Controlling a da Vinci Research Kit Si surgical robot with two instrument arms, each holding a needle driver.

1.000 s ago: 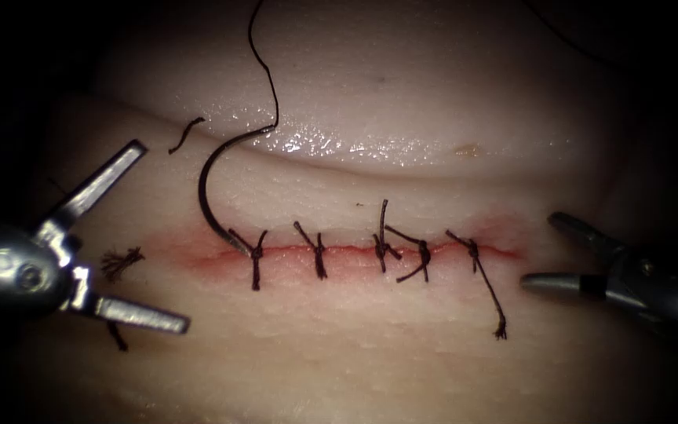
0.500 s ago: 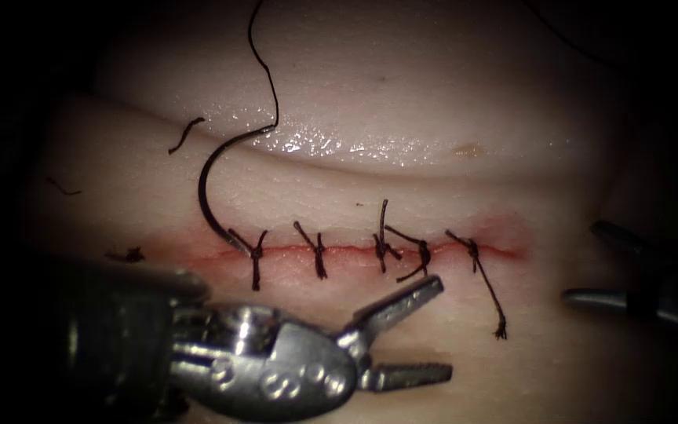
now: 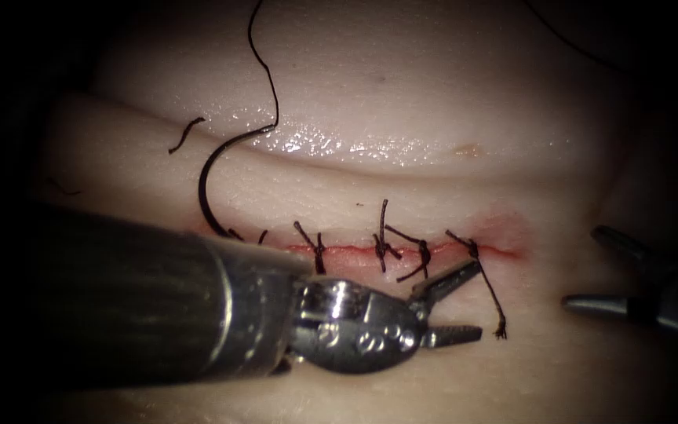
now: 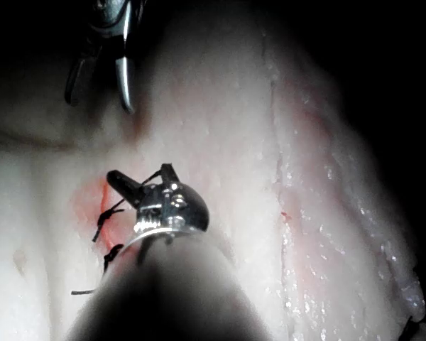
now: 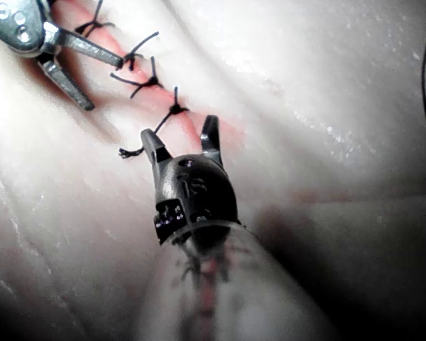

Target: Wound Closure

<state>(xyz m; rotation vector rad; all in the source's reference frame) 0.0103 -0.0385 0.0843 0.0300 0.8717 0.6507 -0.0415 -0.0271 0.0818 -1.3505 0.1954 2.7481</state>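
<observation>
The left gripper (image 3: 464, 308) reaches across the tissue (image 3: 402, 102) just below the cut (image 3: 402, 250), jaws apart, holding nothing. The needle (image 3: 212, 184) lies free above the cut's left end, its tip at the cut beside the leftmost stitch, thread (image 3: 264, 59) trailing toward the tissue's far edge. The right gripper (image 3: 582, 267) waits off the cut's right end, jaws spread, empty.

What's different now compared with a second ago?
The left tool swept from the cut's left end across to near its right end, jaws open, holding nothing. The right tool backed rightward, open, empty. The needle, thread and knots stayed put.
</observation>
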